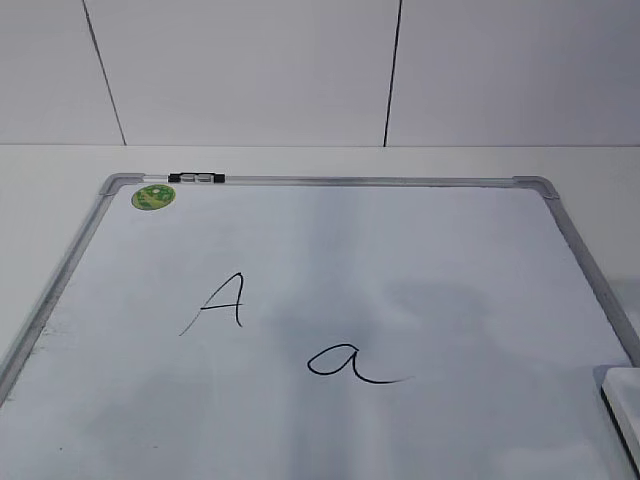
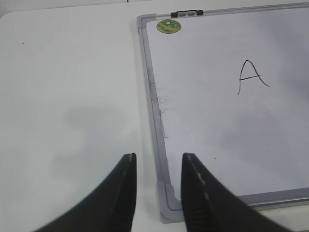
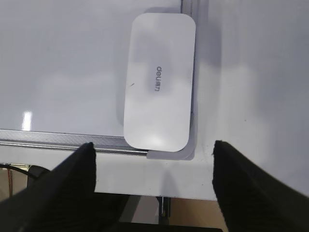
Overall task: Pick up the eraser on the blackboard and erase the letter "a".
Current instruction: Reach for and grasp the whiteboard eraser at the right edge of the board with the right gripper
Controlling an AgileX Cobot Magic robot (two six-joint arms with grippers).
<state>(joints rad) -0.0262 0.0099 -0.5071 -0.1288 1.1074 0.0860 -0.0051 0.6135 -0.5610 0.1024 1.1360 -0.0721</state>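
One wrist view: whole eraser (image 3: 159,82).

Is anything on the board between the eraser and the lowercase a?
No. In the exterior view, only bare board lies between the eraser and the letter "a".

Light is bright and even in all three views, with soft grey shadows smudged across the middle of the board (image 1: 400,240). In the right wrist view a small glare patch sits at lower left. The dark fingers (image 2: 193,193) near each wrist lens look blurred.
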